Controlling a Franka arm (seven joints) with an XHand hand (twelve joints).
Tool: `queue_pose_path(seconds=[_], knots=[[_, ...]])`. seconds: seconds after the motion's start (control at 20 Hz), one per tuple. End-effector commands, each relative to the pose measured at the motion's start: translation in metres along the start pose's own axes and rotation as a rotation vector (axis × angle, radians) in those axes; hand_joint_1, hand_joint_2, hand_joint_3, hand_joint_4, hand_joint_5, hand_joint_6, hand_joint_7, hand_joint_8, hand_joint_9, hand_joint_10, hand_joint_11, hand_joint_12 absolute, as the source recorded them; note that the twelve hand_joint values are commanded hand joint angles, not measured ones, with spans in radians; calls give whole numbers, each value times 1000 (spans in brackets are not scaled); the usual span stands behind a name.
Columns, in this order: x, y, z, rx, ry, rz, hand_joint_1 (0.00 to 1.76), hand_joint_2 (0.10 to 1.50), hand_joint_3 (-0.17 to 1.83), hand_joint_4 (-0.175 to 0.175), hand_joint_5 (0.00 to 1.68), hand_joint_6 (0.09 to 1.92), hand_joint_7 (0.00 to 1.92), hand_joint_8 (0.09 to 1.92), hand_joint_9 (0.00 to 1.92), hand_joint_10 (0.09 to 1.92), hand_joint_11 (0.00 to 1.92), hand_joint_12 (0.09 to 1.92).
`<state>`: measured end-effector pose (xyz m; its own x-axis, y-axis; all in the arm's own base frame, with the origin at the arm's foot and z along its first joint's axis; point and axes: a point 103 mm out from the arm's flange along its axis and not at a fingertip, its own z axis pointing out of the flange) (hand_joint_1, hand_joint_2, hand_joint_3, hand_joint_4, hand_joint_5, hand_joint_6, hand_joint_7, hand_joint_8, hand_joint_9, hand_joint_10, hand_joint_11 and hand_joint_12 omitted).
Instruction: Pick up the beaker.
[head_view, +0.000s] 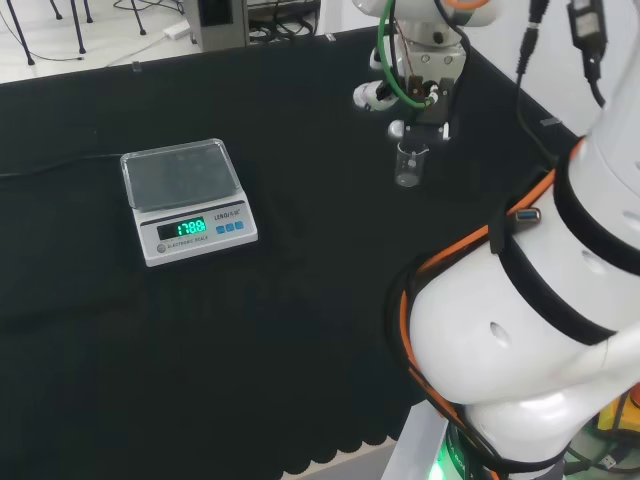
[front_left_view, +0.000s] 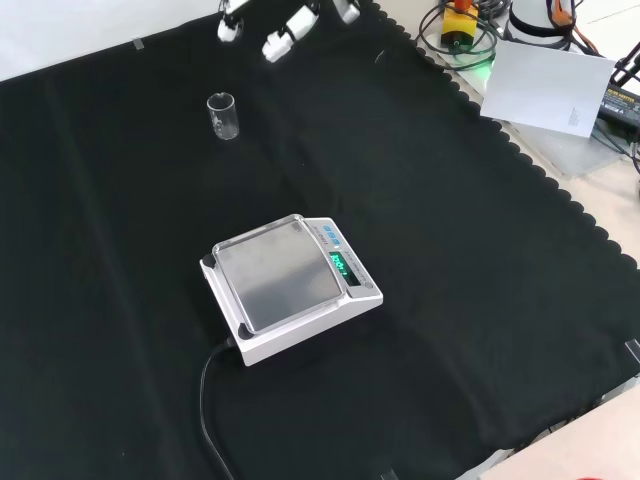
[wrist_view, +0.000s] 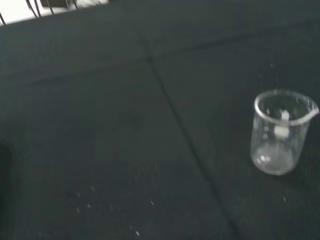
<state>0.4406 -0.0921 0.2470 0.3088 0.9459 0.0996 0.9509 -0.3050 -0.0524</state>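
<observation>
On cloth, beaker (front_left_view: 223, 115) upright, seemingly just below hand (front_left_view: 283, 38)

a small clear glass beaker (head_view: 410, 164) (front_left_view: 223, 116) (wrist_view: 279, 132) stands upright on the black cloth, empty by the look of it, its pouring lip visible on the rim, nothing touching it.
</observation>
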Motion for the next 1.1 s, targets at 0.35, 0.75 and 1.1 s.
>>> queue_pose_path(seconds=[0.35, 0.75, 1.1], knots=[[-34, 49, 42, 159, -6, 84, 828, 1067, -175, -15, 394, 580, 443, 738, 591, 768, 253, 1396], [-59, 73, 49, 314, -49, 177, 831, 1069, -175, -17, 404, 584, 440, 741, 591, 774, 259, 1396], [-75, 86, 62, 492, -61, 242, 798, 1044, -175, -14, 256, 432, 216, 736, 349, 817, 155, 1430]])
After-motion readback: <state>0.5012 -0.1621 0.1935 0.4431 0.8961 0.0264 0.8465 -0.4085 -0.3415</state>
